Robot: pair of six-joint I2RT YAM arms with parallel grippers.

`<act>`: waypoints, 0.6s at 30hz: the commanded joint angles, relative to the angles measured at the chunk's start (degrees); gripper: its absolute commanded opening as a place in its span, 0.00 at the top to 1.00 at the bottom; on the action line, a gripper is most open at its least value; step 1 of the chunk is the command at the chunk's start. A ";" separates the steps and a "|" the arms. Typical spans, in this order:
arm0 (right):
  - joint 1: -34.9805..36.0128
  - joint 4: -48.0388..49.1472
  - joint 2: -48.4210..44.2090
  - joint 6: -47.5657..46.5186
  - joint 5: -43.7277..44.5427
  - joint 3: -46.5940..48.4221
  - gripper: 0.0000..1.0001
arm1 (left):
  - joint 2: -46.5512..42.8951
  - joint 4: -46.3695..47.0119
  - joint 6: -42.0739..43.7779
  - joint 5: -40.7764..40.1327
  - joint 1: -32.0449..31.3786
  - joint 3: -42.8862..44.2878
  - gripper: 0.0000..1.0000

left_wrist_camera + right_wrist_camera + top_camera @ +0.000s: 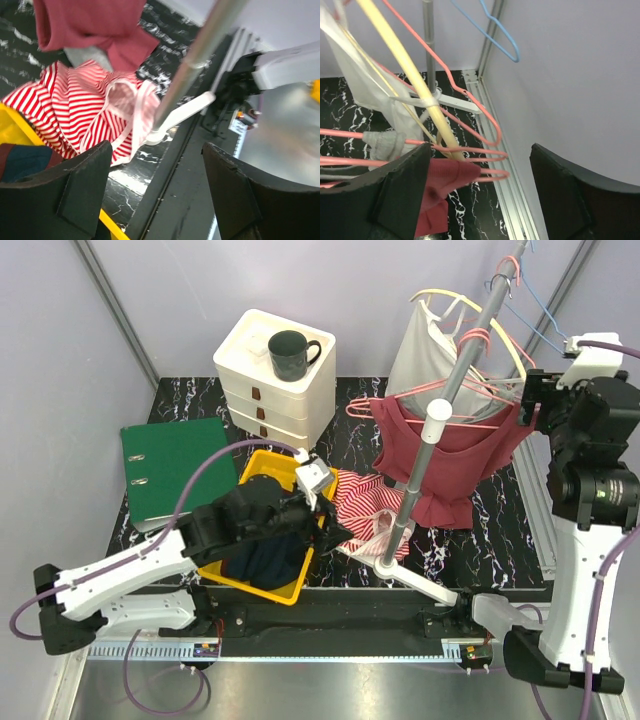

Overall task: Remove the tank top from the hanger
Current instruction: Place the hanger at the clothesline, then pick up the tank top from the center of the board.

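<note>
Right of centre we see the maroon tank top (pixel 455 455) on its pink hanger (pixel 470 424); left pincer (pixel 157 170) and right pincer (pixel 480 180) both gape, empty.

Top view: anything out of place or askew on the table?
Yes: a red-and-white striped garment lies crumpled on the table between the yellow bin and the rack's base, not hung or binned. Nothing else stands out.
</note>
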 commanded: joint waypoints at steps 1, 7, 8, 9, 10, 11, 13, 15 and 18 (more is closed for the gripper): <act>-0.17 -3.26 -2.21 4.50 6.48 2.49 0.08 | 4.16 11.00 -1.21 -5.66 -0.12 -2.17 0.13; -0.17 -14.96 -2.74 12.24 12.10 10.84 0.00 | 12.51 16.36 1.33 -8.39 0.05 -1.47 0.10; -0.17 -15.32 -3.44 13.20 12.46 11.29 0.00 | 15.66 16.98 1.77 -8.40 0.23 -1.03 0.10; -0.17 -15.59 -5.45 15.47 11.77 11.90 0.00 | 17.08 17.24 2.30 -8.05 0.40 -0.15 0.10; -0.17 -15.94 -6.42 16.28 9.93 11.99 0.00 | 18.58 17.42 3.17 -7.87 0.58 0.12 0.11; -0.17 -16.03 -8.26 17.07 8.00 12.00 0.00 | 21.29 18.47 3.27 -8.30 1.54 0.12 0.11; -0.17 -15.94 -10.12 18.04 3.34 11.65 0.00 | 23.94 19.09 2.31 -6.92 3.29 0.12 0.11; -0.17 -15.68 -12.23 18.13 -0.71 10.68 0.00 | 27.62 21.63 0.99 -5.68 6.37 -0.06 0.09; -0.08 -13.93 -14.34 18.57 -5.54 8.76 0.00 | 33.15 25.58 0.20 -2.34 7.08 -0.76 0.05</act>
